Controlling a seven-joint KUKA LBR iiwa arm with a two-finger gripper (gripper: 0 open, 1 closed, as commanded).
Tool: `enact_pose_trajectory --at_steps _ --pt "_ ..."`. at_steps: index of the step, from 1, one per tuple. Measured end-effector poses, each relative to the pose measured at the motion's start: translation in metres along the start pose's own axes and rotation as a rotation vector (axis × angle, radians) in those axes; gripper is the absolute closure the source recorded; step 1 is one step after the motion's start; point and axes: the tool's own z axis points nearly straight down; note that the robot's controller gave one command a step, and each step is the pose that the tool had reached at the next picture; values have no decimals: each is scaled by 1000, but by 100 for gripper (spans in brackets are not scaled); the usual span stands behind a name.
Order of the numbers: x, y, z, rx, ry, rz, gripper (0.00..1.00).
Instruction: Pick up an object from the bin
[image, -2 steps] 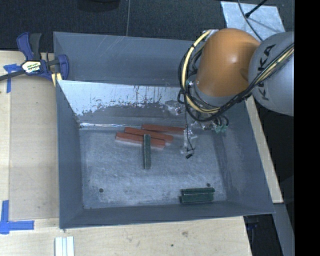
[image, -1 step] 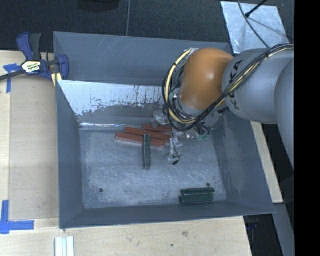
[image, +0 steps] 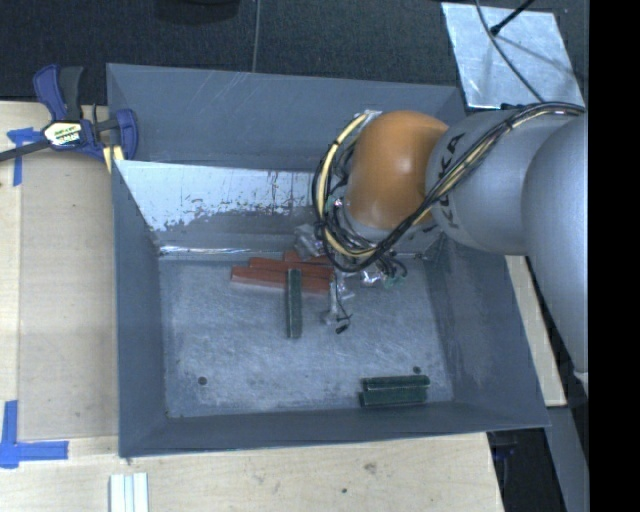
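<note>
Flat red-brown bars lie crosswise in the far half of the bin (image: 140, 350), close under the far wall. The gripper (image: 340, 318) hangs just beside the right end of these bars, low over the floor, and nothing can be made out between its tips. Whether it is spread or pressed together cannot be told. A dark green stick (image: 294, 310) lies across the bars near that same right end, at a right angle to it, with its longer part reaching toward the near wall. The stick sits between the bars' middle and the gripper, and it is near the gripper but apart from it.

The arm (image: 520, 180) comes in from beyond the bars' right end and bends steeply down. Its rounded orange cover (image: 395, 170) stands above the gripper, and black and yellow cables (image: 335, 190) loop round the side of the cover that faces the bars.

The bin floor (image: 230, 350) on the near side of the bars is grey, dull and speckled with wear. The far wall (image: 220, 195) behind the bars is brighter and marked with dark scratches.

There are at least two red-brown bars, and there are three dark green pieces. The other two are short dark green blocks (image: 394, 390), well apart from the bars, against the near wall toward the arm's side.
</note>
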Motion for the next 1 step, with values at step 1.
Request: enact_pose_trajectory --at_steps 1 --pt "-3 0 -6 1 -10 1 100"
